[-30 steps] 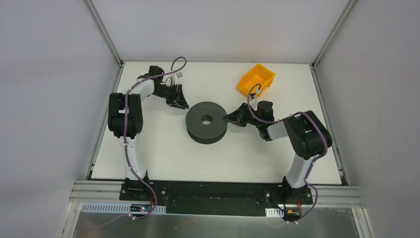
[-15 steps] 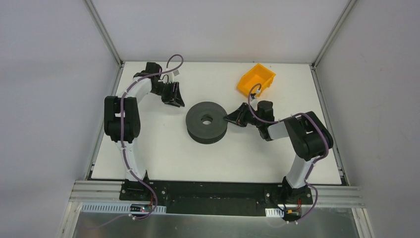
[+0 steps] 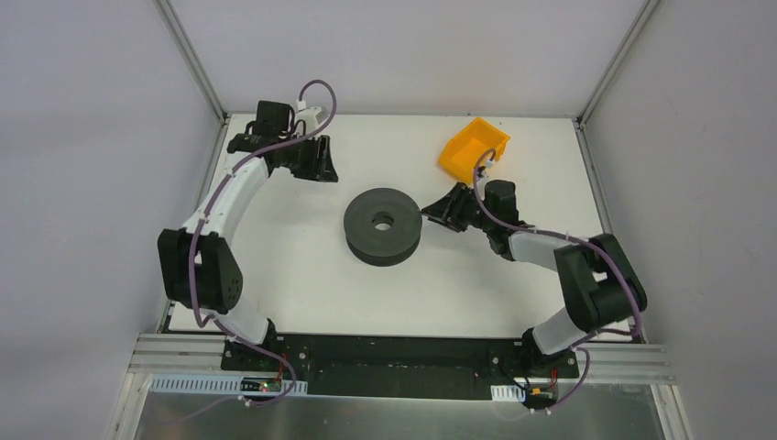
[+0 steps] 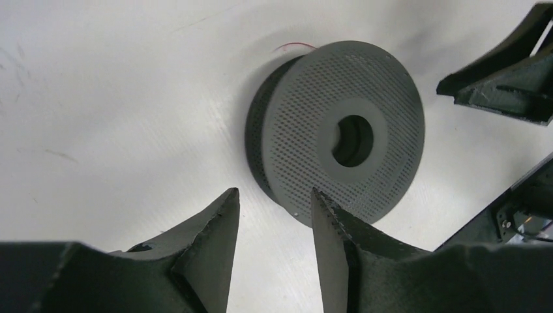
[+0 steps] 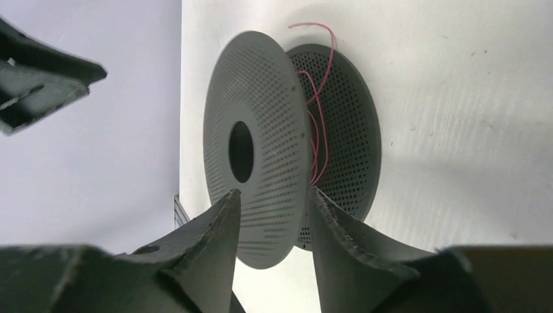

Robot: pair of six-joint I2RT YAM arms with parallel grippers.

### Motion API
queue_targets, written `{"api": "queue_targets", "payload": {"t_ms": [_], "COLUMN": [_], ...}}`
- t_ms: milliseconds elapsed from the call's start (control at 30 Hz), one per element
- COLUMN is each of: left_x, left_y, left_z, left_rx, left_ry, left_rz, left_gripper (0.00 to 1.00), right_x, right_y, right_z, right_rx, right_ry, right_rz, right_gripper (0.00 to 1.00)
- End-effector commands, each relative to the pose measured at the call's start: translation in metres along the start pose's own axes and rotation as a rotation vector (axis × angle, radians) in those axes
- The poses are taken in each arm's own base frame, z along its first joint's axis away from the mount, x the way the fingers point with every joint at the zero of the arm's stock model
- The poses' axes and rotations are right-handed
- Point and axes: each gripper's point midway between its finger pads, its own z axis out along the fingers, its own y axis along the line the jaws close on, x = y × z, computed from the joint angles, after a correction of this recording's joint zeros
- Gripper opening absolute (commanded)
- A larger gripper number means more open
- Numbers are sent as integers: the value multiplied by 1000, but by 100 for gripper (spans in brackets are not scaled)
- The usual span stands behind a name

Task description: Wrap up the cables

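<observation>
Left wrist view: only a short red end of the cable shows above the spool; the remainder lies hidden behind the flange. Right wrist view: the cable's lower run and parts of the spool's lower rim are masked by the right tool at frame bottom. Top view: cable too thin to discern.

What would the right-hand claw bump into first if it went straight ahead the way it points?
Most likely the dark spool. The right gripper is open and already lined up astride the edge of its nearer perforated disc. The thin red wire sits in the groove beside that. How close they are is hard to judge.
</observation>
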Motion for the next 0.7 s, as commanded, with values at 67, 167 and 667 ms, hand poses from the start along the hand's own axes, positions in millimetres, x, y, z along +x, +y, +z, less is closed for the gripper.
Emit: {"api": "queue_targets", "payload": {"t_ms": [67, 167, 667], "left_x": [9, 23, 27], "left_y": [-70, -111, -135], "left_z": [-32, -39, -107], "left_rx": [2, 110, 90], "left_ry": [-55, -59, -412], "left_rz": [221, 300, 283], "left_gripper": [46, 54, 99], "right_x": [-31, -31, -4], "right_y": [38, 49, 61], "right_z": [-50, -86, -218], "right_rx": [123, 221, 385], "right_ry": [-112, -142, -282], "right_rz": [-192, -278, -353], "right_gripper": [54, 58, 99]}}
